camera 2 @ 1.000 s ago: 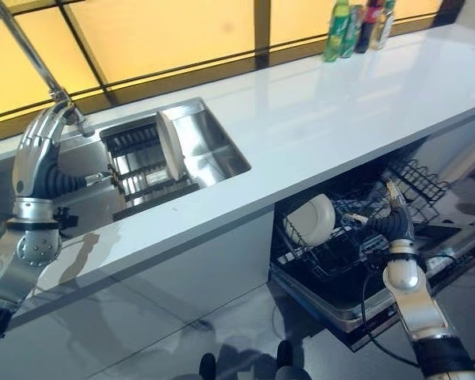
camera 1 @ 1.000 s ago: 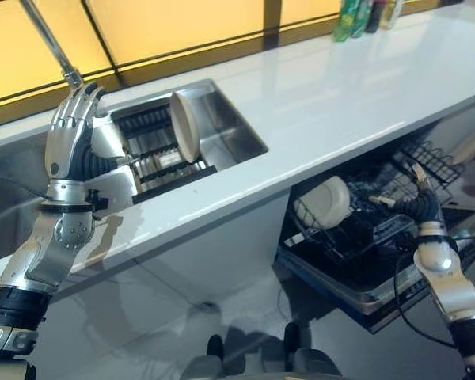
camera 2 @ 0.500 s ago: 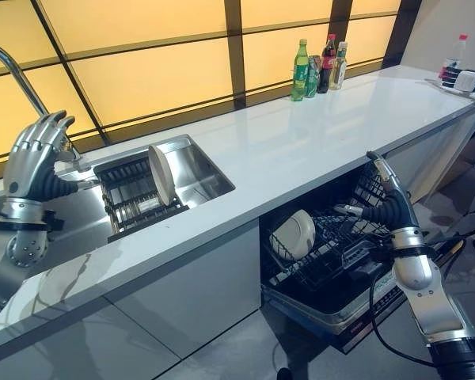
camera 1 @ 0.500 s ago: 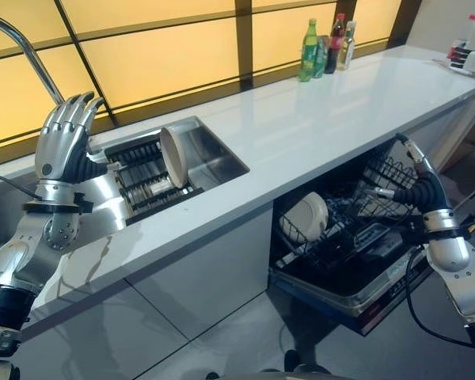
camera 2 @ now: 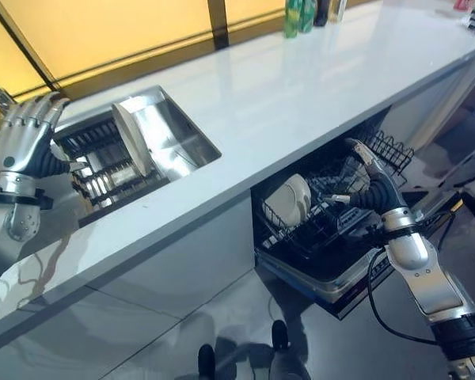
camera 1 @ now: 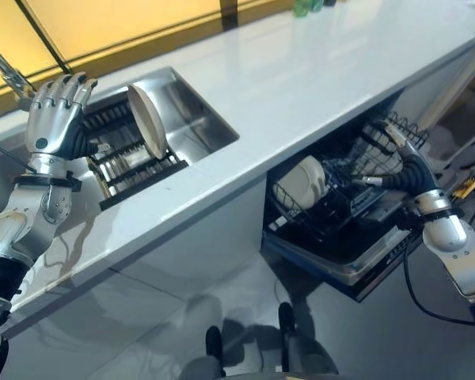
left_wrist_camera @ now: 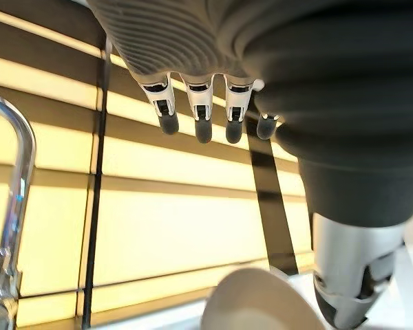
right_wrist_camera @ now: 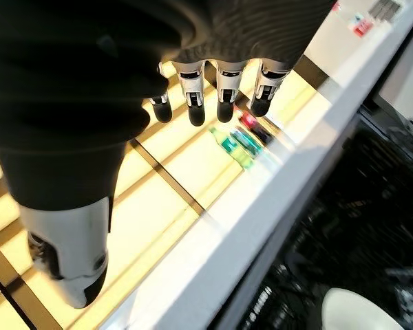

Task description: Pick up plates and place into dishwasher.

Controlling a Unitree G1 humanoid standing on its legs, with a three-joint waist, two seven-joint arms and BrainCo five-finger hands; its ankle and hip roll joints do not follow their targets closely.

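A long white bench (camera 1: pixel 324 71) runs across the scene, with green bottles (camera 2: pixel 297 9) standing at its far edge by the yellow window panels. A steel sink (camera 1: pixel 191 119) is sunk into it, beside a curved tap (left_wrist_camera: pixel 14 199). Inside the sink a dark rack (camera 1: pixel 134 162) carries one plate (camera 1: pixel 146 120) standing on edge. Below the bench the dishwasher (camera 1: pixel 356 257) has its rack pulled out, and a second plate (camera 1: pixel 309 176) leans in it. The left hand (camera 1: pixel 54 119) is raised at the sink's near-left side, fingers straight and spread, empty. The right hand (camera 2: pixel 370 184) hovers over the dishwasher rack, fingers extended, holding nothing
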